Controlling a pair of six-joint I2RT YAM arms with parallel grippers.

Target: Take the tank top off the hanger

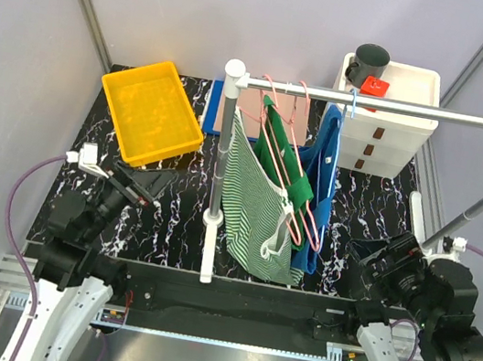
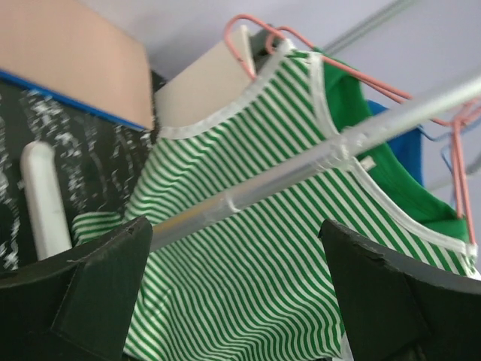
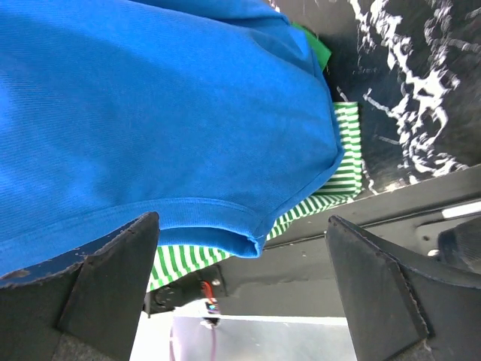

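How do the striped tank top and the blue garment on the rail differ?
The striped tank top is green and white; the blue garment is plain. The striped tank top hangs nearest the upright pole, the blue garment farthest, beyond a green garment. Both hang from the same rail.

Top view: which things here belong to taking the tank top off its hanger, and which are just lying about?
Belong to the job: striped tank top, pink hanger, rail, left claw and right claw, both open.

Lying about: yellow tray, black mug, white drawers, blue garment, green garment.
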